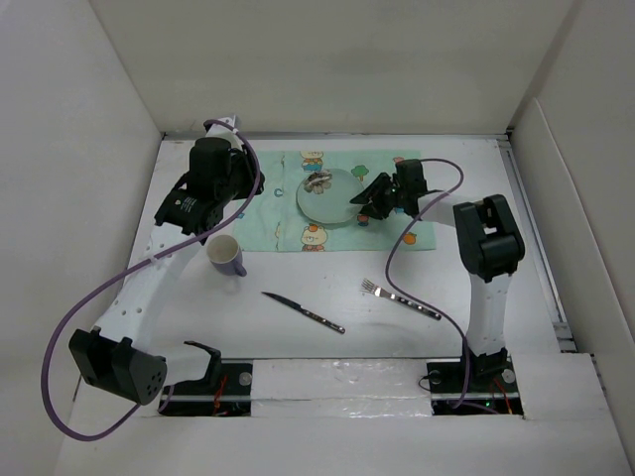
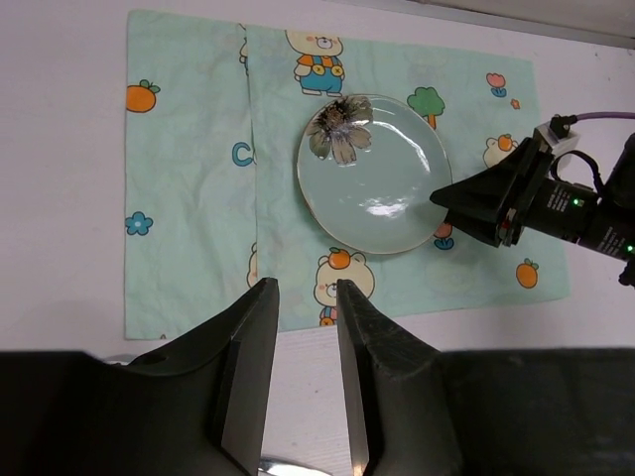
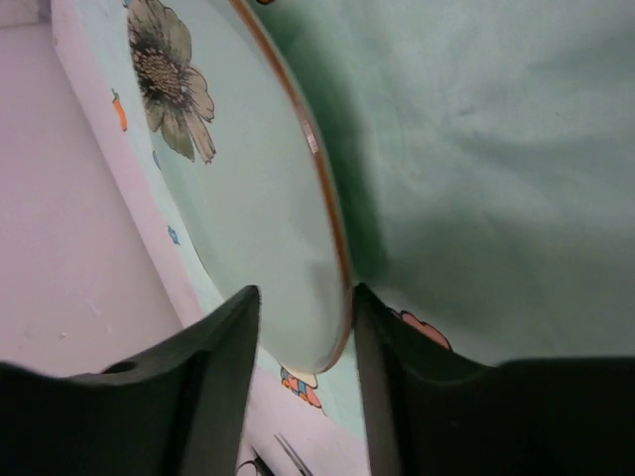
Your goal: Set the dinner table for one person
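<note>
Large matte-white rectangular surface (image 1: 327, 273): carries everything in view.
Mint-green cartoon-print placemat (image 1: 288, 236): flat, far middle of surface.
Round pale-green glass plate with flower print (image 1: 332, 203): on placemat.
Right gripper (image 3: 306, 297): part open, around the plate's right rim.
Left gripper (image 2: 308, 297): narrow gap, holds nothing, above placemat's left side.
Purple mug (image 1: 226, 256): upright, just off placemat's near-left corner.
Metal knife (image 1: 304, 312), metal fork (image 1: 400, 297): on bare surface, apart.
</note>
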Controlling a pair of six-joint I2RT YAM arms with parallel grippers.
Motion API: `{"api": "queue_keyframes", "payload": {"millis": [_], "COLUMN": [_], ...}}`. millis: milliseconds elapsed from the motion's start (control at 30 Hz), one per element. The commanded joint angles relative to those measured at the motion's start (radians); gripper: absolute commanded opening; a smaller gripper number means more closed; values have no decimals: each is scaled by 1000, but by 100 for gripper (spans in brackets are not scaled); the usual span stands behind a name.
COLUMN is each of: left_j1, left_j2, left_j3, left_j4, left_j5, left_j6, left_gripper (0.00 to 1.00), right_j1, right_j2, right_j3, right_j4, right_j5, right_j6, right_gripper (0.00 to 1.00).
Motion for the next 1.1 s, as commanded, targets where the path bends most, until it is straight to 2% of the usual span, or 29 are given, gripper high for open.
{"api": "queue_keyframes", "payload": {"millis": [0,200,367,433,467,500,533,567,667,700,733,767,800,833,900,1000,1067], "left_j1": [3,3,3,3,3,3,3,3,3,3,3,3,3,3,3,3,3], "left_j2": [-8,-4,-23,-42,-62,-70,-83,-102,-123,-131,-131,-135,-137,-142,-152,-180,-192], "left_j3": [18,135,244,253,256,256,253,250,251,256,258,259,261,264,280,302,313], "left_j4": [20,-24,-64,-66,-70,-72,-73,-76,-96,-113,-122,-128,-136,-144,-164,-174,-181], "left_j5": [-16,-91,-128,-125,-124,-124,-125,-125,-131,-138,-141,-141,-142,-148,-164,-182,-182], "left_j6": [19,59,50,25,14,2,-16,-24,-61,-75,-81,-81,-92,-96,-108,-118,-119], "left_gripper": [28,30,29,25,22,9,3,0,0,3,8,8,22,28,39,45,46], "right_j1": [10,10,10,10,29,45,66,92,249,392,440,441,483,561,628,741,795], "right_j2": [-61,-138,-266,-326,-392,-427,-458,-510,-546,-534,-521,-521,-489,-469,-428,-344,-278], "right_j3": [36,95,61,4,-17,-43,-89,-105,-106,-79,-61,-44,-24,-7,50,125,157], "right_j4": [-35,-253,-362,-393,-395,-369,-346,-321,-266,-260,-258,-258,-254,-247,-244,-250,-235], "right_j5": [18,115,201,227,226,213,159,128,42,58,71,89,109,139,185,325,399], "right_j6": [-34,-129,-241,-284,-323,-353,-403,-428,-526,-564,-583,-597,-610,-639,-658,-696,-712], "right_gripper": [50,63,63,43,29,8,2,0,0,0,6,6,26,35,54,66,69]}}
